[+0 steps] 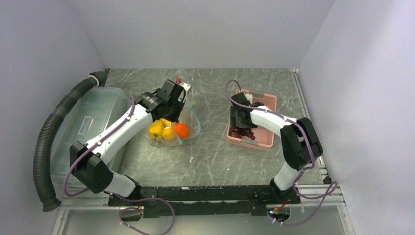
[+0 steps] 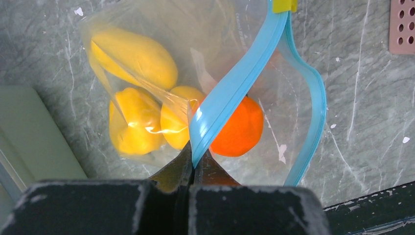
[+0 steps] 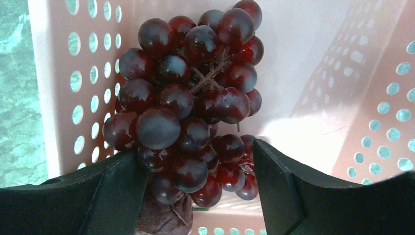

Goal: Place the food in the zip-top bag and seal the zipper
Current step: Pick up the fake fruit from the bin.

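While the left jaws clench the crinkly bag's (image 2: 161, 24) blue zipper (image 2: 240, 78), the right jaws stand spread around glossy grapes (image 3: 191, 107) — in the perforated pink basket (image 3: 313, 58). The yellow fruits (image 2: 137, 56) and an orange ball (image 2: 242, 129) sit bagged.

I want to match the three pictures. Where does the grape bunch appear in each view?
Top external: grape bunch right of centre, in the pink basket, near end.
Left wrist: not in it.
Right wrist: grape bunch fills the centre, between the fingers of the right hand.
Shared landmark: pink basket; only its corner, top right, in left wrist.
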### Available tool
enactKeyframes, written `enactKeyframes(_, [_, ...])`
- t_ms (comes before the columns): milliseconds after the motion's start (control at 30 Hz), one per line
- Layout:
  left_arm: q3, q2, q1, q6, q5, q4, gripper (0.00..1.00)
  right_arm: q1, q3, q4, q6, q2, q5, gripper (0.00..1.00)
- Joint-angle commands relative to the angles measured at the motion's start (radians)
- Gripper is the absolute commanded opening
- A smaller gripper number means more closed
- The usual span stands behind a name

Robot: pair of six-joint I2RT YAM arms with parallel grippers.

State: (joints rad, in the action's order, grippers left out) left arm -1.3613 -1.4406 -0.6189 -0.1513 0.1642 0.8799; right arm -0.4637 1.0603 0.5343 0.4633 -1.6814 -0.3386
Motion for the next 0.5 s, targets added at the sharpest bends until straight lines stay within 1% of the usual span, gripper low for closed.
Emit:
enactKeyframes(0, [0.01,-0.014,-0.004,0.009,0.018,-0.012,0.0,0.008,0.019,-0.031,-0.008,-0.013,-0.005,0.73])
enactKeyframes(100, [0.008,-0.015,-0.004,0.009,0.019,-0.012,0.0,0.008,0.012,-0.029,-0.012,0.002,-0.006,0.6])
enactKeyframes(300, [0.008,-0.015,-0.004,0.01,0.019,-0.012,0.0,0.008,0.008,0.0,-0.013,0.066,-0.019,0.22])
enactKeyframes(400, [0.008,-0.015,-0.004,0.01,0.02,-0.012,0.0,0.008,0.009,0.02,-0.009,0.123,-0.033,0.1])
enactKeyframes(467, [0.008,-0.014,-0.003,0.009,0.019,-0.012,0.0,0.008,0.009,0.032,-0.007,0.166,-0.042,0.05])
